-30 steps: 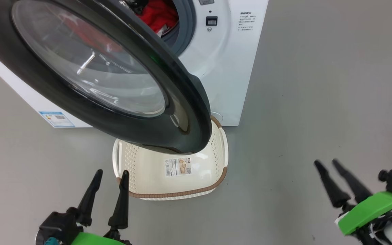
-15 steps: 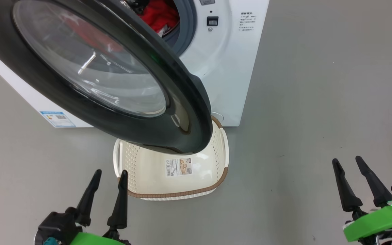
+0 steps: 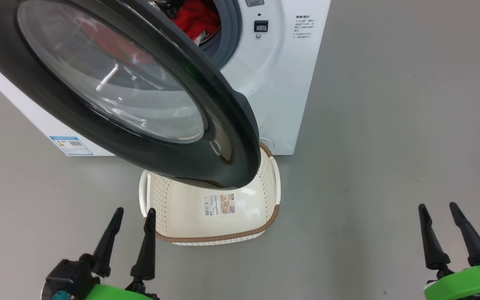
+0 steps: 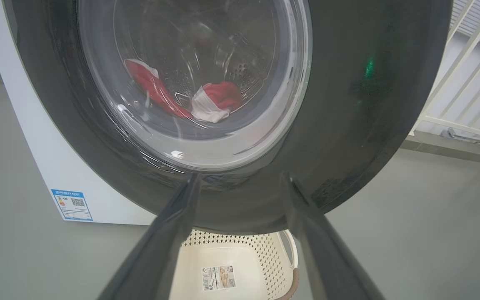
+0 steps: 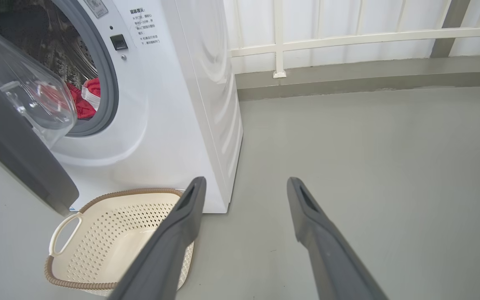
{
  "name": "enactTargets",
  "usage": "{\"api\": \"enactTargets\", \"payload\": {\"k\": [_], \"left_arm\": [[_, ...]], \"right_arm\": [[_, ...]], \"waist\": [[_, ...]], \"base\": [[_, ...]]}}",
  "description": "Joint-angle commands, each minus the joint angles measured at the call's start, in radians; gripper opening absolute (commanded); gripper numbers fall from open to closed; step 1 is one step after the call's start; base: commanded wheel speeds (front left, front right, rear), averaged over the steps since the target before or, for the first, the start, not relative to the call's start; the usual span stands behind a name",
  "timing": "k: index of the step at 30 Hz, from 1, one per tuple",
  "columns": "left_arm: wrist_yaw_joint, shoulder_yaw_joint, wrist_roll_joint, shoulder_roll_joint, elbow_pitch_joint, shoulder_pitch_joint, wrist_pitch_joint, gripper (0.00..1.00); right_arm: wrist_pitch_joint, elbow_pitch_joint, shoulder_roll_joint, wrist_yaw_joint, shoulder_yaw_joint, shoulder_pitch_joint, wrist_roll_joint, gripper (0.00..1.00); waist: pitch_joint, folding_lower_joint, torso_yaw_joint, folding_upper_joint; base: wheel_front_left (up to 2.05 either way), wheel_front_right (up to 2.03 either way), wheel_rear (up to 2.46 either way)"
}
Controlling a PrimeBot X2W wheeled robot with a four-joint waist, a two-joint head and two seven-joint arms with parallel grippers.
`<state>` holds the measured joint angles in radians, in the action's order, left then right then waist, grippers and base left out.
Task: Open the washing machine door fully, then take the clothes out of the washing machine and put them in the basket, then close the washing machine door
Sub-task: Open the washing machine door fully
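Note:
The washing machine door [image 3: 231,137], black-rimmed with a glass bowl, stands swung partway out from the white washing machine [image 3: 277,83] and hangs over the far part of the basket [image 3: 223,238]. Red and white clothes [image 3: 196,16] lie in the drum, also seen through the glass [image 4: 219,100] and past the door's edge [image 5: 86,98]. The cream basket [image 5: 111,195] sits on the floor against the machine's front, with nothing in it. My left gripper [image 3: 135,211] is open, low, just left of the basket. My right gripper [image 3: 436,205] is open over bare floor, far right of the basket.
Grey floor [image 3: 390,125] spreads to the right of the machine. A white railing [image 5: 348,39] and a low kerb run along the back. A blue label [image 4: 71,204] marks the machine's lower left corner. The door's lower edge [image 4: 244,208] is close ahead of my left gripper [image 4: 240,177].
My right gripper has drawn back to the right and lower in the head view, its fingers turning more upright. The left gripper, door and basket have stayed put.

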<state>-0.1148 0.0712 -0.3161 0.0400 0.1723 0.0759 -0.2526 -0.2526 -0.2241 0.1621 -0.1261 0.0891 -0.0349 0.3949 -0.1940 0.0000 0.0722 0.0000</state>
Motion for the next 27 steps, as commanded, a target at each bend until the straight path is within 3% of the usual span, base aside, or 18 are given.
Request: {"api": "enactTargets", "payload": {"k": [1, 16, 17, 18, 19, 20, 27], "left_arm": [[-0.003, -0.033, 0.006, 0.010, -0.022, -0.006, -0.009, 1.00], [-0.003, -0.030, 0.002, 0.010, -0.026, -0.008, -0.009, 1.00], [-0.002, -0.030, 0.002, 0.010, -0.026, -0.007, -0.009, 1.00], [-0.002, -0.029, 0.001, 0.010, -0.026, -0.007, -0.009, 1.00], [-0.002, -0.029, 0.001, 0.010, -0.027, -0.006, -0.009, 1.00], [-0.002, -0.028, 0.000, 0.010, -0.027, -0.006, -0.009, 1.00], [-0.001, -0.021, -0.005, 0.010, -0.026, 0.004, -0.009, 1.00]], "right_arm": [[-0.009, 0.026, 0.014, -0.005, -0.014, 0.001, -0.015, 1.00], [-0.009, 0.040, 0.003, -0.005, -0.030, 0.013, -0.012, 1.00], [-0.009, 0.043, 0.003, -0.005, -0.038, 0.017, -0.002, 0.78], [-0.009, 0.045, 0.004, -0.005, -0.045, 0.023, 0.009, 0.42], [-0.009, 0.050, 0.004, -0.005, -0.050, 0.030, 0.020, 0.16], [-0.009, 0.054, 0.004, -0.005, -0.056, 0.038, 0.032, 0.00], [-0.009, 0.063, 0.012, -0.005, -0.148, 0.148, 0.138, 0.00]], "waist": [[0.000, 0.0000, -0.001, 0.0000], [-0.002, 0.0000, -0.001, 0.0000], [-0.003, 0.0000, 0.000, 0.0000], [-0.004, 0.0000, 0.001, 0.0000], [-0.005, 0.0000, 0.002, 0.0000], [-0.007, 0.0000, 0.003, 0.0000], [-0.018, 0.0000, 0.012, 0.0000]], "base": [[0.00, 0.00, 0.00], [0.00, 0.00, 0.00], [0.00, 0.00, 0.00], [0.00, 0.00, 0.00], [0.00, 0.00, 0.00], [0.00, 0.00, 0.00], [0.00, 0.00, 0.00]]}}
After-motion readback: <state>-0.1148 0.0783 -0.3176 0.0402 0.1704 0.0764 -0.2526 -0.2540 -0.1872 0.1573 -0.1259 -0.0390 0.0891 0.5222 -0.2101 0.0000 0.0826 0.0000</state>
